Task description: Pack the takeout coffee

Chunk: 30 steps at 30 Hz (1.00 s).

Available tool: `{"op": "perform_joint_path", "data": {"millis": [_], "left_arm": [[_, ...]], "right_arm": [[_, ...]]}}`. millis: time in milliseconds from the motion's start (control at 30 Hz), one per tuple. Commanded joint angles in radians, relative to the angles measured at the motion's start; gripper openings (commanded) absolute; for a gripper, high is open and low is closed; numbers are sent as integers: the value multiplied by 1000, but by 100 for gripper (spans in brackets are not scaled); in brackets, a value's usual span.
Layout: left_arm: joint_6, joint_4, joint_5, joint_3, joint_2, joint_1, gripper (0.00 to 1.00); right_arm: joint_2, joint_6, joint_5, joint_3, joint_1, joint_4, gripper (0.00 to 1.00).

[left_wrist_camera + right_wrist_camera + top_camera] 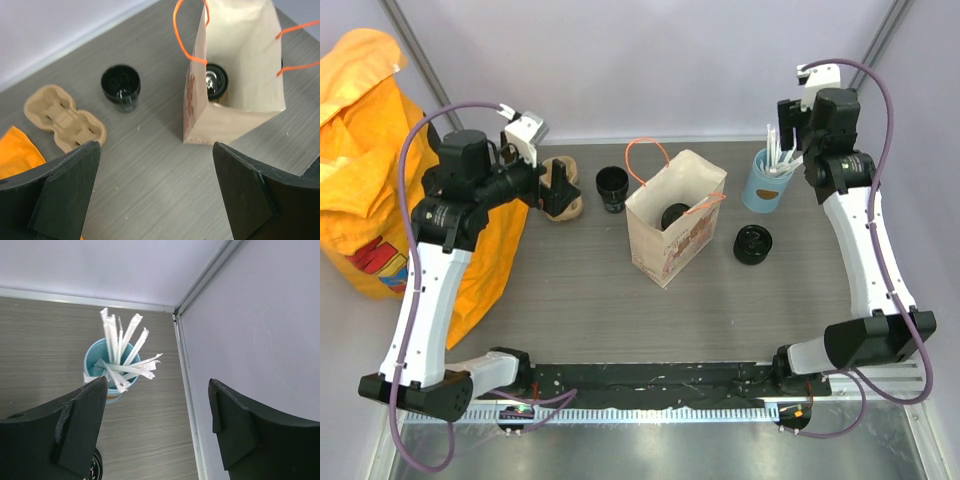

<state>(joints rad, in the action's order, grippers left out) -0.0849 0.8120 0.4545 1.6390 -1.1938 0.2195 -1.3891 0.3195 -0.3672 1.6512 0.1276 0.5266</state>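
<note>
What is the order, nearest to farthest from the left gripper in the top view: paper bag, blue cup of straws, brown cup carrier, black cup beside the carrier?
From the left gripper:
1. Brown cup carrier, next to it, at the left.
2. Black cup, just right of the carrier.
3. Paper bag, in the middle.
4. Blue cup of straws, far right.

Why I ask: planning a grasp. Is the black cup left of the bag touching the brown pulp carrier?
Apart. The left wrist view shows bare table between the black cup and the pulp carrier.
</note>
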Motion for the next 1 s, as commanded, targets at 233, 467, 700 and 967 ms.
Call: {"op": "perform_joint_path", "data": {"millis": [233, 467, 700, 967], "left_arm": [[30, -79, 138, -139, 74, -69, 100], [45, -97, 176, -160, 72, -86, 100], [56, -108, 197, -166, 63, -92, 100], [66, -117, 222, -176, 57, -103, 100]], "right_arm": [[-134, -188, 258, -90, -178, -111, 71], [-171, -247, 353, -129, -181, -137, 60], [-208, -257, 412, -153, -181, -157, 56], [-252, -261, 413, -165, -181, -168, 48]]}}
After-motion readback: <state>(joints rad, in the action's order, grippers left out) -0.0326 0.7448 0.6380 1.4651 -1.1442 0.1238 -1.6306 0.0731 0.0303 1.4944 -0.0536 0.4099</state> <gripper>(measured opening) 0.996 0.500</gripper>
